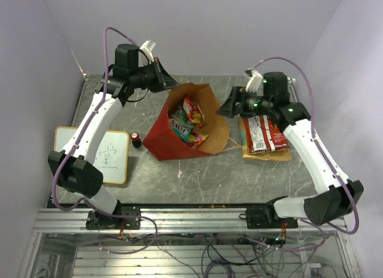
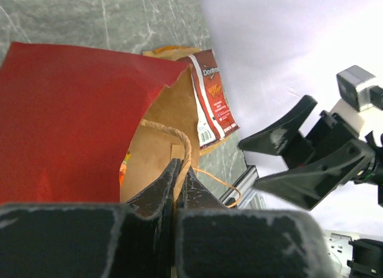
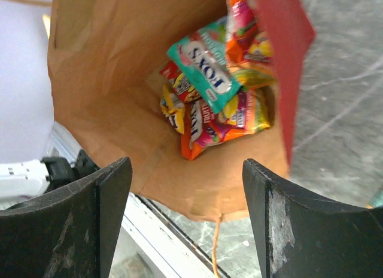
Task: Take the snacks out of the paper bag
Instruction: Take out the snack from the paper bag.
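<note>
The paper bag (image 1: 166,134), red outside and brown inside, leans on the table with its mouth open up and to the right. Several snacks (image 1: 190,119) lie inside it. The right wrist view shows a teal packet (image 3: 206,69), a multicoloured packet (image 3: 218,119) and a small yellow packet (image 3: 170,107). My left gripper (image 1: 173,82) is shut on the bag's cord handle (image 2: 187,147) at the far rim. My right gripper (image 1: 226,106) is open and empty just outside the bag's mouth (image 3: 185,212). A red chip bag (image 1: 261,133) lies on a brown paper bag (image 1: 269,153) on the table to the right.
A yellow-framed whiteboard (image 1: 102,153) lies at the left. A small red-and-black cylinder (image 1: 136,139) stands between it and the bag. A loose cord handle (image 1: 230,143) trails from the bag's near rim. Walls close in at the back and on both sides.
</note>
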You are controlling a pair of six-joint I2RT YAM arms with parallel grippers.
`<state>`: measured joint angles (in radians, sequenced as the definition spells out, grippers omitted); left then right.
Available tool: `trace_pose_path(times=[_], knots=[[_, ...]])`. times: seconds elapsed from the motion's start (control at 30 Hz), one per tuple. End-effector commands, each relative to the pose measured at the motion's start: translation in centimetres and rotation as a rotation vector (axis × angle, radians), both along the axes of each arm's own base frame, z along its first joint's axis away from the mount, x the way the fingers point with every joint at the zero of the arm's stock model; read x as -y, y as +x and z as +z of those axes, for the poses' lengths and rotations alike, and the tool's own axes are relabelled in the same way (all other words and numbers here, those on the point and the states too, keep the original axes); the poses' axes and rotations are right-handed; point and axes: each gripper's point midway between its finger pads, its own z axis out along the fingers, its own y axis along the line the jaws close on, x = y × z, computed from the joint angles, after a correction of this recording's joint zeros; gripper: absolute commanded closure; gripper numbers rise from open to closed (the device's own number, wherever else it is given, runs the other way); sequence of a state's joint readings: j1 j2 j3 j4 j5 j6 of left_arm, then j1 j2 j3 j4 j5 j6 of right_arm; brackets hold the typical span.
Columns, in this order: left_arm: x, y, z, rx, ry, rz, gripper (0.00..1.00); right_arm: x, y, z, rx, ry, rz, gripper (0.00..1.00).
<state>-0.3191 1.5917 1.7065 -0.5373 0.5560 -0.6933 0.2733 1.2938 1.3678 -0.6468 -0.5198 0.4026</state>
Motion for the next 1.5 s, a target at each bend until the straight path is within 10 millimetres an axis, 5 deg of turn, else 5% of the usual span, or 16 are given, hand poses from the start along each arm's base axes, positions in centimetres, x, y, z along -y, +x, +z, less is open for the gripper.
trace_pose_path(times=[0.0, 0.2, 0.33, 0.5, 1.17, 1.33, 1.47], knots=[[2.0, -1.3, 1.6, 0.027, -0.055, -0.036, 0.93, -3.9, 0.1, -1.8, 0.049, -0.126, 0.079, 0.26], [3.5, -2.3, 1.1, -0.022, -0.076, -0.045, 0.93, -9.3, -0.7, -2.9, 0.287, -0.222, 0.154, 0.27], [3.4, -2.4, 0.8, -0.038, -0.054, -0.025, 0.93, -10.3, -0.9, -5.3, 0.568, -0.317, 0.281, 0.34], [3.4, -2.8, 0.6, -0.057, -0.051, -0.032, 0.93, -9.5, 1.2, -7.1, 0.835, -0.478, 0.312, 0.35], [3.3, -4.5, 0.8, -0.066, -0.048, -0.082, 0.93, -11.1, 9.9, -15.3, 0.914, -0.793, 0.386, 0.43], [3.1, -4.6, 0.8, -0.066, -0.022, -0.084, 0.93, -11.1, 10.5, -16.5, 0.915, -0.819, 0.391, 0.6], [2.8, -4.6, 0.7, -0.066, -0.003, -0.074, 0.93, -11.6, 10.0, -15.5, 0.905, -0.768, 0.402, 0.83]])
